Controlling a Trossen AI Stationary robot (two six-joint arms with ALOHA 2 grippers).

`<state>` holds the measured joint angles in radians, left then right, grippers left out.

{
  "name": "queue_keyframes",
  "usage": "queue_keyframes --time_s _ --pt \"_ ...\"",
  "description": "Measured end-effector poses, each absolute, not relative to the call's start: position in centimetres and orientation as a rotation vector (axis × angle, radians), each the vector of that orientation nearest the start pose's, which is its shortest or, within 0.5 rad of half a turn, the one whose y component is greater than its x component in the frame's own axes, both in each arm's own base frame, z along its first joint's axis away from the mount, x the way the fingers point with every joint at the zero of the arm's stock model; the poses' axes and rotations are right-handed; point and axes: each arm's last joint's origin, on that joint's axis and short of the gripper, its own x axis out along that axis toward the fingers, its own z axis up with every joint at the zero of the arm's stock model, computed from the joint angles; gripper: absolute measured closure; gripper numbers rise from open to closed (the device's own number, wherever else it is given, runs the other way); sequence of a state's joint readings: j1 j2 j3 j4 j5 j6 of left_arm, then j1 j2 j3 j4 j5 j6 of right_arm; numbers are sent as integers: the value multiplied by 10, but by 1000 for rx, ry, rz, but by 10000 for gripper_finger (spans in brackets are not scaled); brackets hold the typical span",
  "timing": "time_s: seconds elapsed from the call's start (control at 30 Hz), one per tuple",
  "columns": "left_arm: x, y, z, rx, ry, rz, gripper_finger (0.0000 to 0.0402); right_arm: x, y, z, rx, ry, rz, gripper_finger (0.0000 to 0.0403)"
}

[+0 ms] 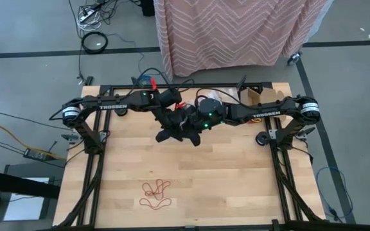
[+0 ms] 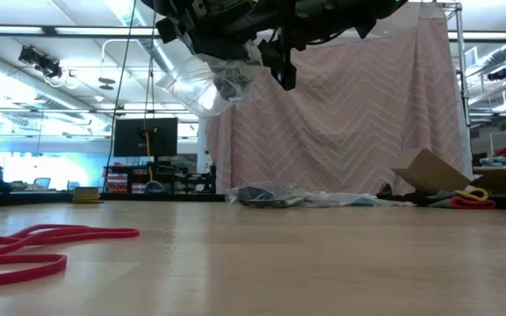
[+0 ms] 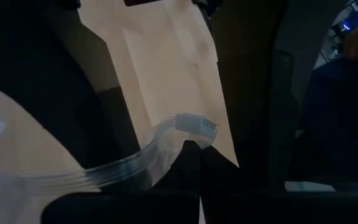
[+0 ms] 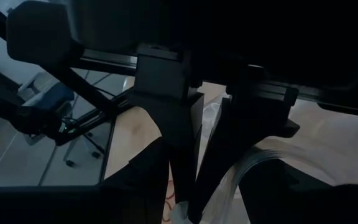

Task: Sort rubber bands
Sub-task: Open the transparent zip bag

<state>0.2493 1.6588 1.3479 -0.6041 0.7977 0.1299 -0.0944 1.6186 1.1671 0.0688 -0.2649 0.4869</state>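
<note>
Rubber bands [image 1: 155,194], red, lie loose on the table's [image 1: 236,186] near edge. Both arms meet high over the far middle: left gripper [image 3: 191,146] pinched shut on a clear plastic bag [image 2: 202,83], right gripper [image 1: 194,131] beside it, fingers parted.

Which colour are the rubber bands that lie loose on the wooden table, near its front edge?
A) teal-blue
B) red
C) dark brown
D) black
B: the high view shows a small cluster of red rubber bands on the bare wood of the table, and the low view shows the same red loops lying flat.
</note>
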Motion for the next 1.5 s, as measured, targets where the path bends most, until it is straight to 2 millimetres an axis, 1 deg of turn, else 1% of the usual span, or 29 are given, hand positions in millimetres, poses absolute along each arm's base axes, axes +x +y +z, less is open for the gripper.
queue_keyframes --time_s 0.2,0.43,0.63,0.8,0.93,1.1,1.27,1.5 --pt "340 65 283 -339 763 -551 401 367 -27 280 556 416 103 242" --pt "316 71 302 -314 771 -518 401 366 -27 284 590 417 203 245" --pt "297 80 322 -287 714 -465 401 365 -26 285 591 421 223 245" --pt "286 86 334 -268 678 -420 401 365 -26 286 592 417 240 248" --pt "281 89 339 -257 664 -390 401 366 -27 292 607 366 287 250" --pt "280 89 339 -262 668 -385 401 366 -29 292 618 365 292 258" --pt "280 89 339 -263 669 -384 401 366 -28 292 629 377 332 283" --pt "278 88 337 -275 701 -388 401 363 -33 292 643 396 416 365"
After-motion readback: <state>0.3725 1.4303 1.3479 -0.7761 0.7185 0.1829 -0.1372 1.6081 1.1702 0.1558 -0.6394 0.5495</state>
